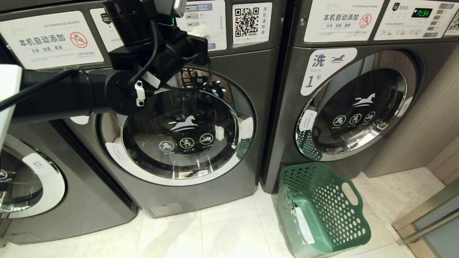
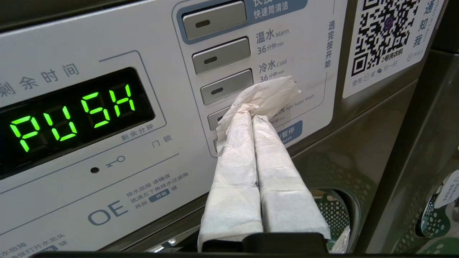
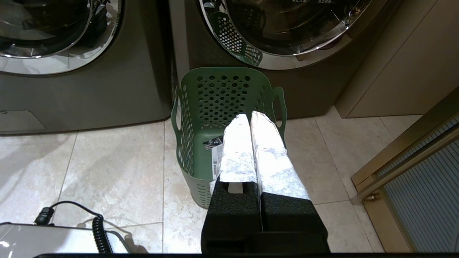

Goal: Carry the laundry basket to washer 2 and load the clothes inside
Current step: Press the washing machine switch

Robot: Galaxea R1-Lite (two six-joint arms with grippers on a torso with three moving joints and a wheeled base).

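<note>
Down at 5 o'clock, laundry basket [image 1: 322,211] looks empty, light, stiff; best grabbed via handle cutout. Left gripper [image 2: 259,107] fingers pinched together at washer 2 [image 1: 186,129] buttons.

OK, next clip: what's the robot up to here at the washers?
The left gripper, shut, with white wrapped fingers, is up at the control panel of washer 2, its tips near the lower buttons; the display reads PUSH. The washer's door looks closed. The green laundry basket stands on the floor, apparently empty of clothes. The right gripper hangs shut over it, idle.
</note>
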